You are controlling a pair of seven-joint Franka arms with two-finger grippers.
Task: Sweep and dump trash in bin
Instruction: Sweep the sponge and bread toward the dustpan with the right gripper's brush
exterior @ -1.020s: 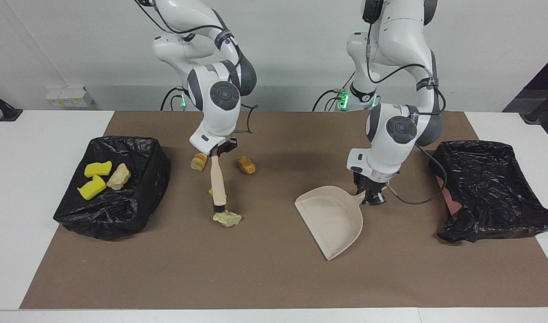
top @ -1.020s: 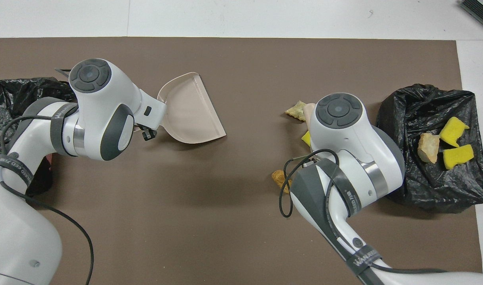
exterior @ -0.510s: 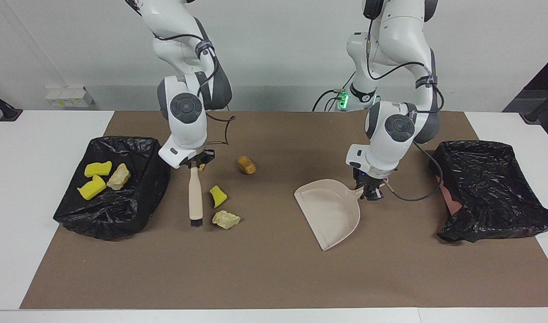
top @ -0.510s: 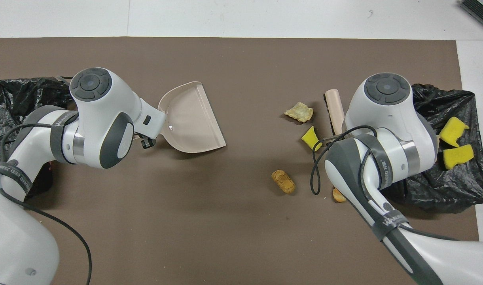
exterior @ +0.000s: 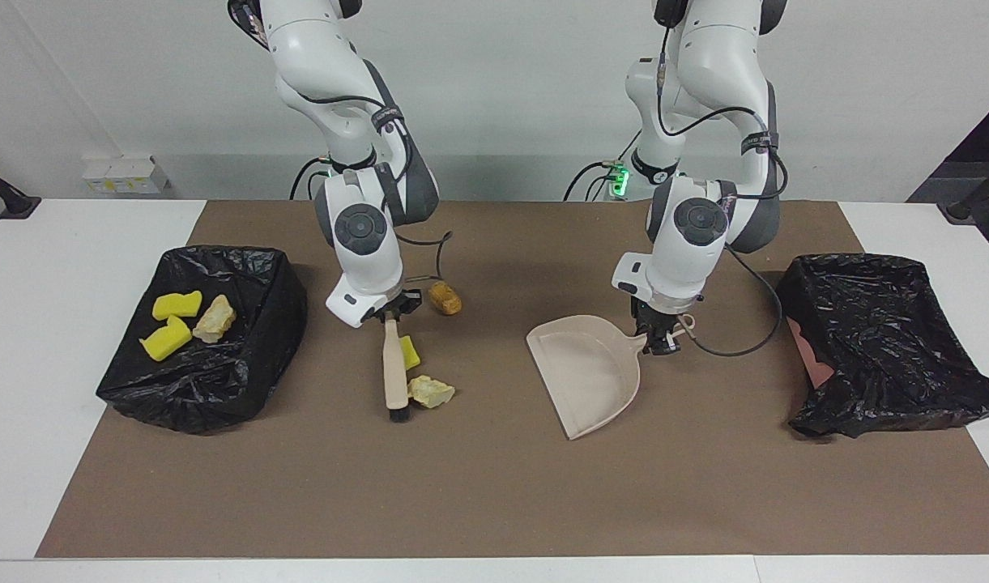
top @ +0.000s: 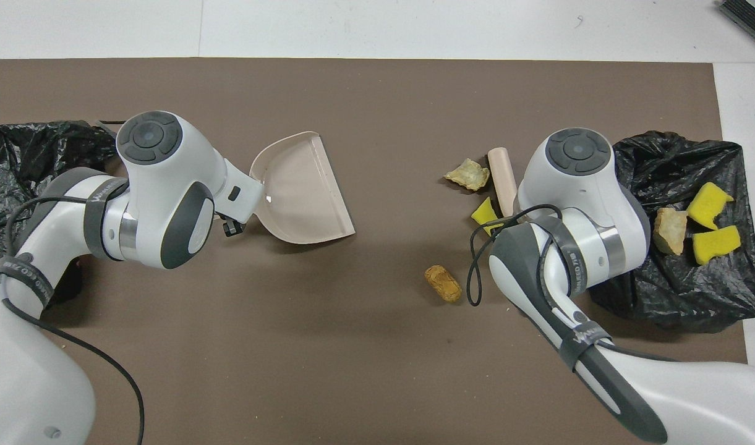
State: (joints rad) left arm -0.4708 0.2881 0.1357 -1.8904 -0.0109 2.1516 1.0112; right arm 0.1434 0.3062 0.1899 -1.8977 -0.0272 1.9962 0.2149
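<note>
On the brown mat, the right gripper is clamped on the handle of the hand brush, whose bristles sit right beside a pale bread-like lump and a yellow sponge chunk, with an orange-brown piece lying nearer the robots. Toward the left arm's end, the left gripper is closed on the dustpan handle. Three more lumps already sit in the black-lined bin at the right arm's end.
</note>
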